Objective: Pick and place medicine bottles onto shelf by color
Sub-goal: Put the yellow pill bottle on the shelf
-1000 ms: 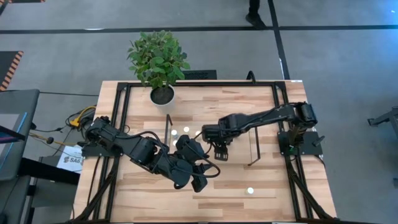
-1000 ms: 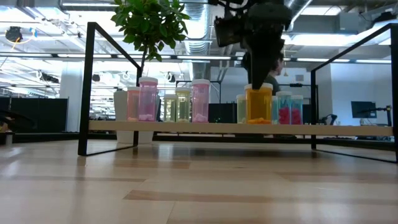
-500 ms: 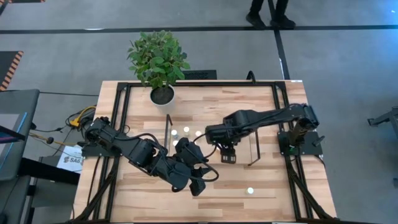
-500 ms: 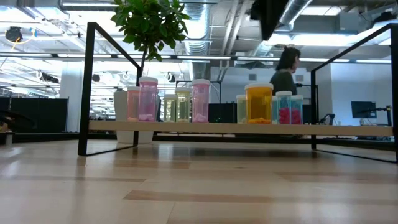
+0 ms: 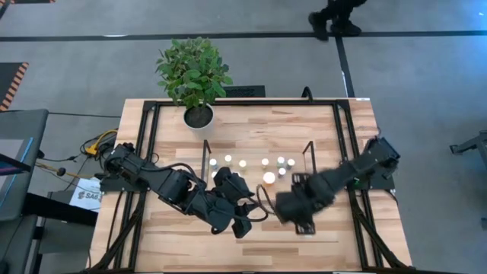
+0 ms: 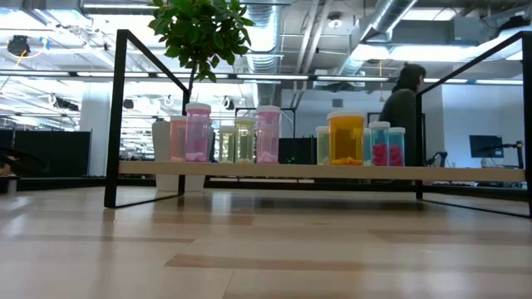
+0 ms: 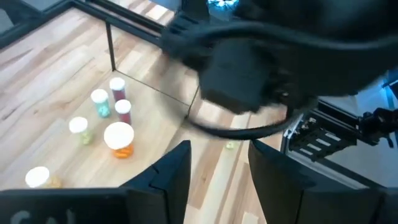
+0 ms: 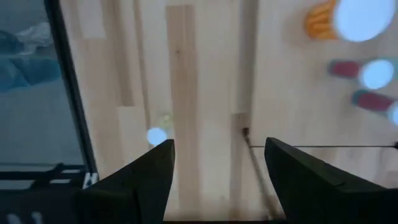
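Yellow-green and white-capped, the last loose bottle (image 8: 157,133) stands on the table in front of the shelf (image 5: 251,149), where the other bottles (image 6: 345,138) stand. The right gripper (image 5: 303,221), spread and empty, hangs near it: the reach for the next pick. Next it must centre over the cap, descend and close. The left gripper (image 7: 219,173), part open, holds nothing, waiting at table centre.
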